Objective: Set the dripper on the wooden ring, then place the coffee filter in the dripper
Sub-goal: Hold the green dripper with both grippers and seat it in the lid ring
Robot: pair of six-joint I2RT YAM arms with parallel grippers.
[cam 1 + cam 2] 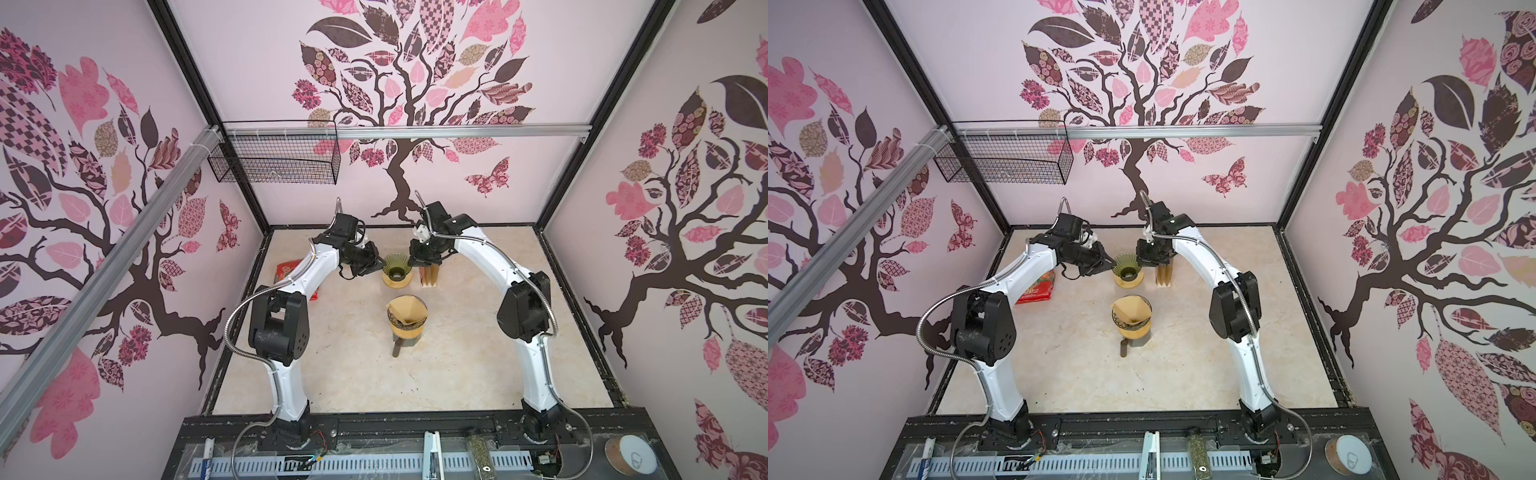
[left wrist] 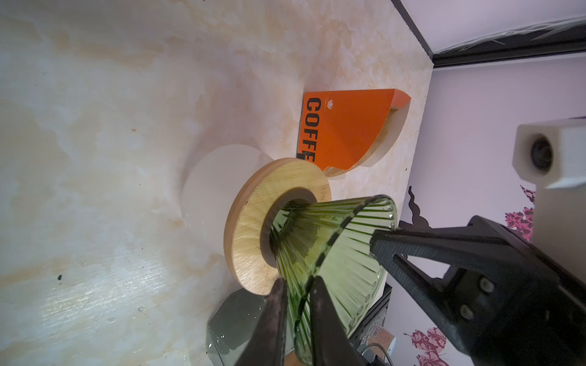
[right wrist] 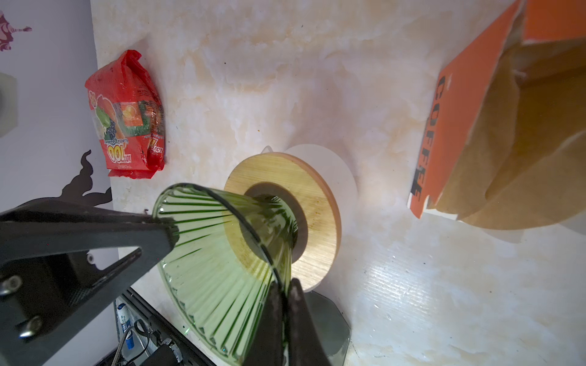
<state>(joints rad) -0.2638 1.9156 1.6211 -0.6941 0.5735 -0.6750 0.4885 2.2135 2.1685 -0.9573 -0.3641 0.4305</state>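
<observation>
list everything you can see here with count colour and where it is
green dripper: 1, green glass on wooden collar, far centre of table
near dripper: 1, dark rim, wooden collar, table centre, atop a dark vessel
paper filter: 1, brown, inside near dripper
filter box: 1, orange, right of green dripper
snack bag: 1, red, far left of table
wire basket: 1, black, back wall
table: 1, beige marble
left gripper: 1, black, closing on green dripper's rim
right gripper: 1, black, shut on the opposite rim
</observation>
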